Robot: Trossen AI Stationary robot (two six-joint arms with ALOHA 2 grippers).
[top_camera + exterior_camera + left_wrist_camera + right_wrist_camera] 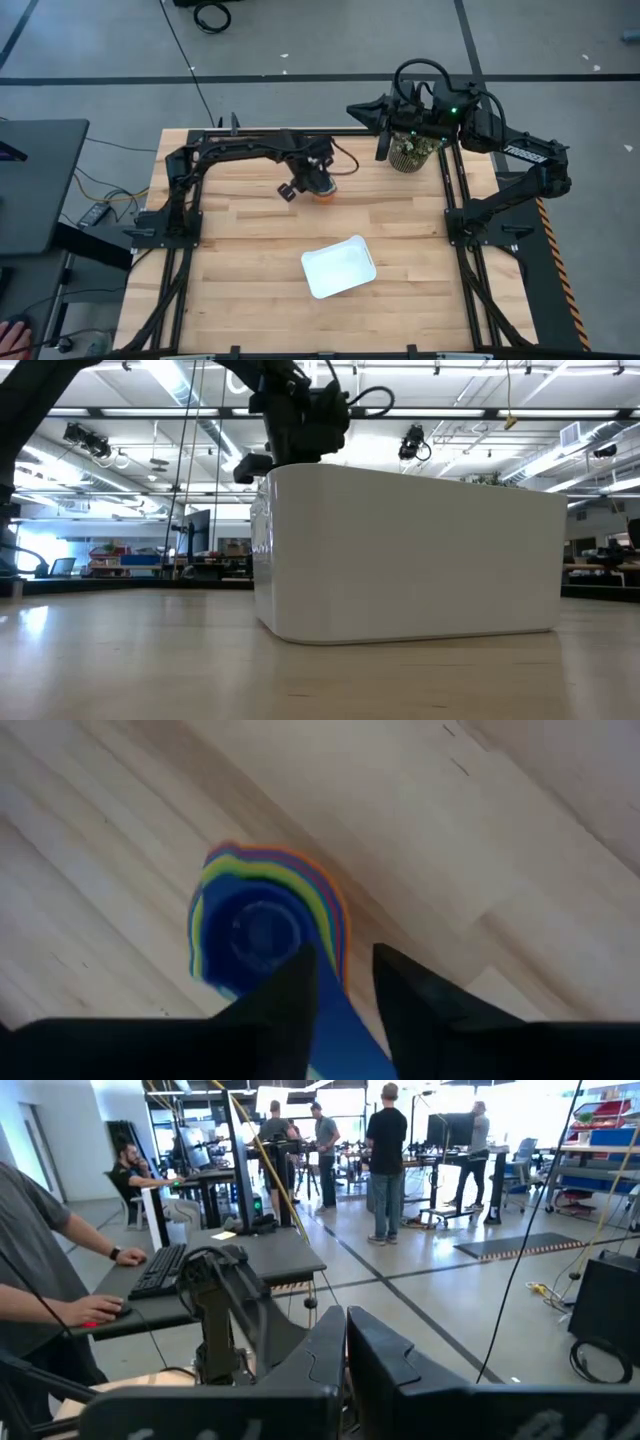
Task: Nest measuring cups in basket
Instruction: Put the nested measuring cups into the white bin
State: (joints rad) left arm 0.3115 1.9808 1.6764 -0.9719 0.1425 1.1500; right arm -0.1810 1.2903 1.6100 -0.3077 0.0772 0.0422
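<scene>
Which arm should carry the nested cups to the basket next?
Left. Its pincer straddles the blue handle of the nested measuring cups; the right pincer is parked by the plant pot, farther from the basket.

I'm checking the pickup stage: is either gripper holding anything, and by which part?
The left gripper straddles the blue handle of the nested measuring cups; whether it grips cannot be told. The right gripper holds nothing.
</scene>
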